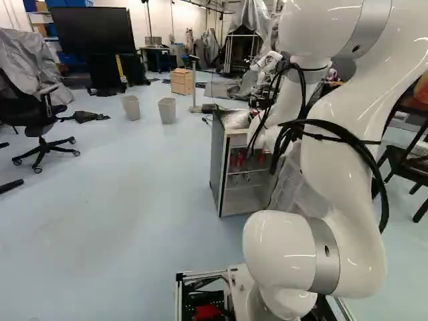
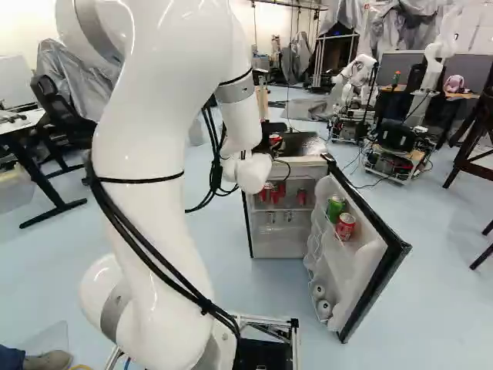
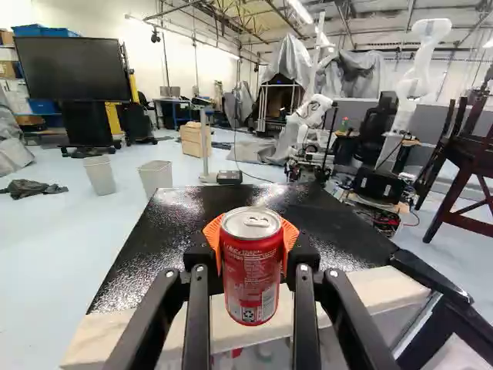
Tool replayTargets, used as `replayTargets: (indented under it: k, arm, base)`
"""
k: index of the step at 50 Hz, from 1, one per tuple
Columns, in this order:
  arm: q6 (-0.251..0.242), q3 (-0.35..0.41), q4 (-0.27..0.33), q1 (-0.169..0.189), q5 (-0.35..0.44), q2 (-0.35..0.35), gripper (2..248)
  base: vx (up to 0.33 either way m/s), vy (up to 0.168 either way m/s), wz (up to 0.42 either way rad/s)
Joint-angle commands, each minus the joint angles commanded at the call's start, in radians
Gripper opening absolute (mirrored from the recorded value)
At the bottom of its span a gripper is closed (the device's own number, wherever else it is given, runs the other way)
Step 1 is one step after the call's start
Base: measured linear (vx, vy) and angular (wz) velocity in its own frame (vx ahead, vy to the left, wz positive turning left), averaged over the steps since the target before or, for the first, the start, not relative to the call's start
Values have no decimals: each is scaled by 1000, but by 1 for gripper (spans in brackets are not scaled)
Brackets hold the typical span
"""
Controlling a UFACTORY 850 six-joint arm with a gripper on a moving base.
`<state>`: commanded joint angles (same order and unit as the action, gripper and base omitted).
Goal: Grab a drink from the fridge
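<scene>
**Red can (image 3: 251, 270) upright in the pincer (image 3: 251, 240)**

Closed snugly on the can from 2 sides, with orange pads (image 3: 211, 233) against its wall. Long axis vertical, crosswise to the pincer's reach. Seen at the front edge of the black fridge top (image 3: 166, 250); cannot tell whether touching. Likely next: back away level, clear of the open door (image 2: 343, 266), without tipping.

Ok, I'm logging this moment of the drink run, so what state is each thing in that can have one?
Gripper: shut on the red can.
Red can: held upright, above the fridge's top, tab lying flat.
Fridge: upright, its interior exposed.
Fridge door: swung wide open.
Green can: upright in the door.
Second red can: upright in the door, beside the green one.
Large screen: dark.
</scene>
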<state>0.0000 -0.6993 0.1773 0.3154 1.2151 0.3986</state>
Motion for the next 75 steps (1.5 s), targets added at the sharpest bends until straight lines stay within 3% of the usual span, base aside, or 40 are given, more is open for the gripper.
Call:
replayTargets:
  k: [12, 37, 75]
  arm:
    - [0, -45, 0, -7, 0, 54, 97]
    - [0, -102, 0, -15, 9, 100, 97]
    - [0, -115, 0, -17, 15, 110, 97]
  base:
    - [0, 0, 0]
    - [0, 0, 0]
    - [0, 0, 0]
